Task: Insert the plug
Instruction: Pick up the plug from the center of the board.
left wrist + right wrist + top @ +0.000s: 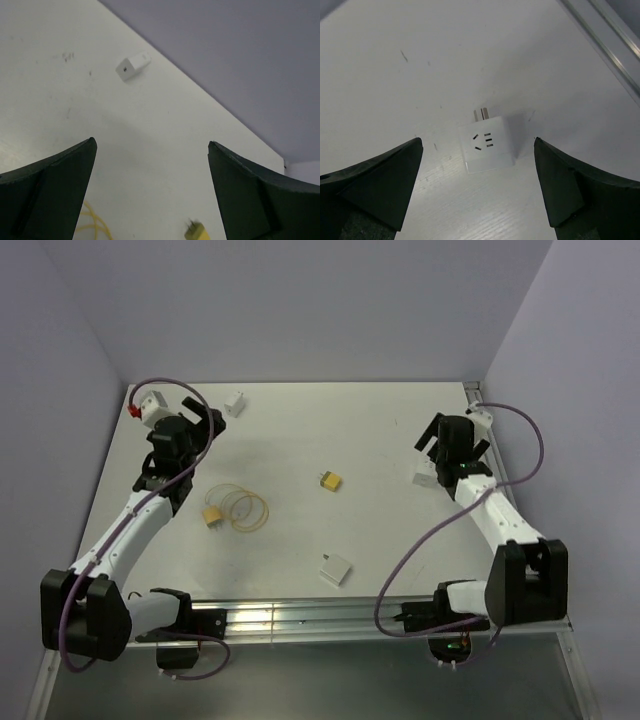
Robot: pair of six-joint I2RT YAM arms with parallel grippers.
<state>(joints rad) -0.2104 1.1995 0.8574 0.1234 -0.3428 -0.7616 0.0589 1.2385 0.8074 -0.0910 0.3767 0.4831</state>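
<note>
A loose yellow plug (329, 481) lies mid-table. A second yellow plug (212, 517) sits at the end of a coiled yellow cable (243, 509). Under my right gripper (450, 452) a white socket adapter (425, 476) lies flat. In the right wrist view the adapter (486, 145) shows its slots facing up and its prongs pointing away, on the table between the wide-apart fingers of the open right gripper (478, 140). My left gripper (200, 418) hangs open at the far left. Below the left gripper (151, 142) is bare table, with a blurred yellow plug (196, 231) and a bit of cable (92, 224) at the bottom edge.
A small white block (236, 402) lies near the back wall, and the left wrist view shows a small white block (132, 66) too. Another white adapter (336, 568) rests near the front rail (300, 618). Purple walls close in the table on three sides.
</note>
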